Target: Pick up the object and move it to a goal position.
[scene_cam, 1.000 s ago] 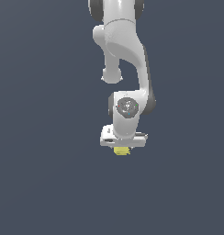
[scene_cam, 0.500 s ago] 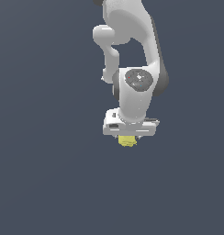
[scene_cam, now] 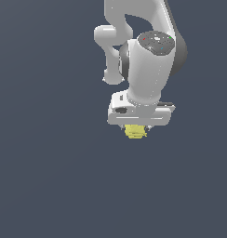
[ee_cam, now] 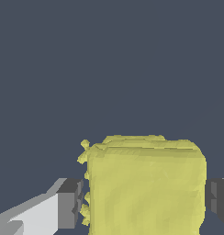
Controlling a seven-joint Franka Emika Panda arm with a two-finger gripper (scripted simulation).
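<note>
One white arm (scene_cam: 148, 65) fills the upper part of the exterior view, its jaws pointing down over a plain dark surface, and below the wide white gripper (scene_cam: 136, 132) only a sliver of the pale-yellow object (scene_cam: 135, 131) peeks out. Seen from the wrist, the object (ee_cam: 146, 186) sits squarely between the jaws, which are closed against its two sides. Judged from this, the soft, lumpy blob could squeeze out or slip during the carry if the arm swings quickly.

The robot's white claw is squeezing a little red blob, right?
Not red. The blob is pale yellow, as the wrist view shows; the white gripper is indeed squeezing it between its dark finger pads.
</note>
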